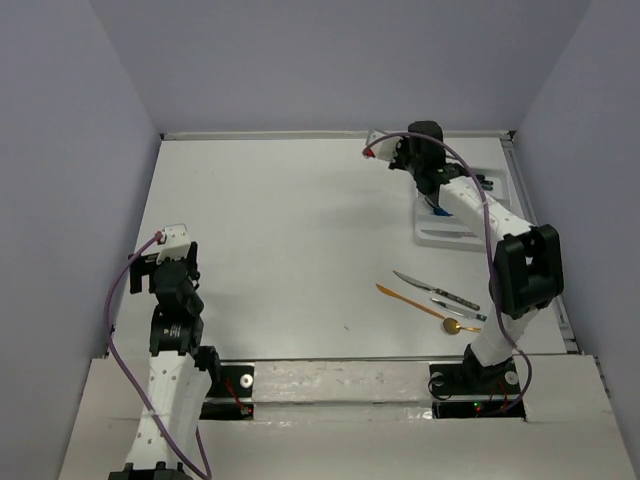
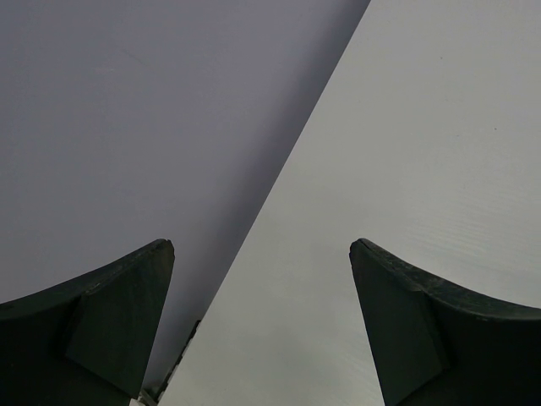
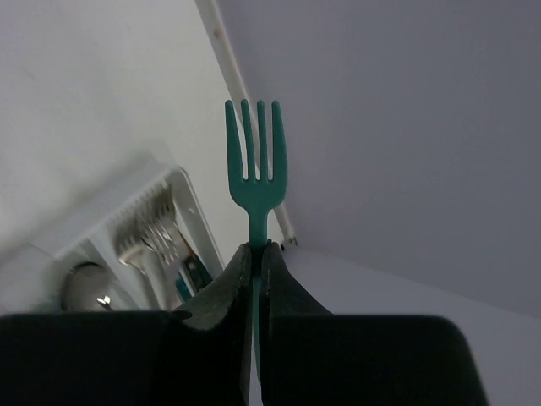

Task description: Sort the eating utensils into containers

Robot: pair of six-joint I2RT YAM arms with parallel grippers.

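One teal fork (image 3: 256, 161) is pinched in the right gripper (image 3: 258, 254), whose fingers are pressed together on its handle just below the head. The tines point straight up at the centre of the right wrist view, clear of the fingertips. The white tray (image 3: 193, 207) sits at the lower left of that view, below and left of the fork. It has silver forks (image 3: 156, 227) in one compartment and a spoon bowl (image 3: 83, 289) in the next.

In the overhead view this gripper hangs over the tray's far end at upper right. Four utensils lie loose on the table (image 1: 280, 230) at lower right: a knife (image 1: 436, 290), a gold spoon (image 1: 418, 306), another gold utensil and a slim piece (image 1: 460, 311) just beside them. The left gripper (image 2: 262, 288) is spread wide with nothing in it, at the left side of the overhead view.
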